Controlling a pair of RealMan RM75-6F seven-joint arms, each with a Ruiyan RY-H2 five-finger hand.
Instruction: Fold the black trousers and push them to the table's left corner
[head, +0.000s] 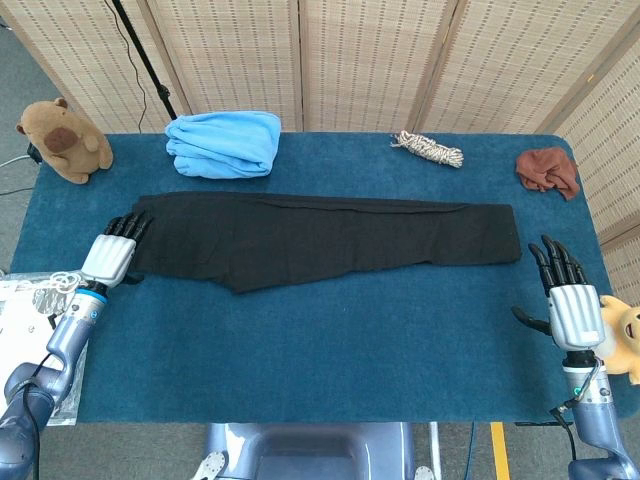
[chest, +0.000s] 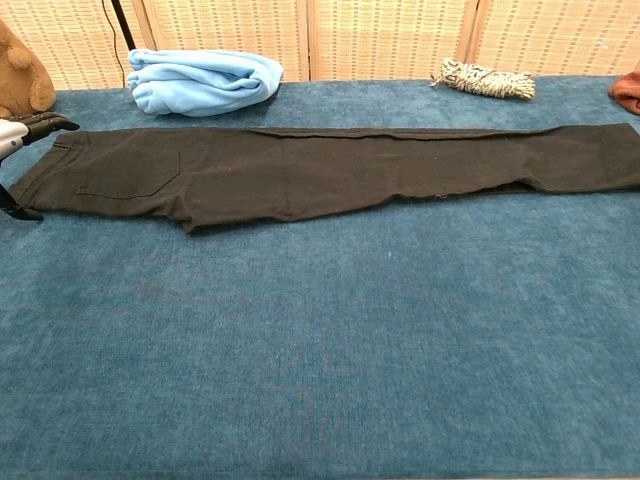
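The black trousers (head: 320, 238) lie flat and stretched out across the blue table (head: 330, 340), waist at the left, leg ends at the right; the chest view shows them too (chest: 320, 170). My left hand (head: 112, 255) is open at the waistband's left edge, its dark fingertips (head: 130, 224) over the cloth; in the chest view its fingers and part of its white back show at the left border. My right hand (head: 568, 298) is open, fingers spread, above the table near its right edge, below and right of the leg ends, apart from them.
A folded light-blue cloth (head: 224, 143) lies at the back left and a coiled rope (head: 428, 149) at the back middle. A brown rag (head: 547, 170) sits back right. A brown plush (head: 62, 140) occupies the far left corner; a yellow plush (head: 625, 335) is beside my right hand.
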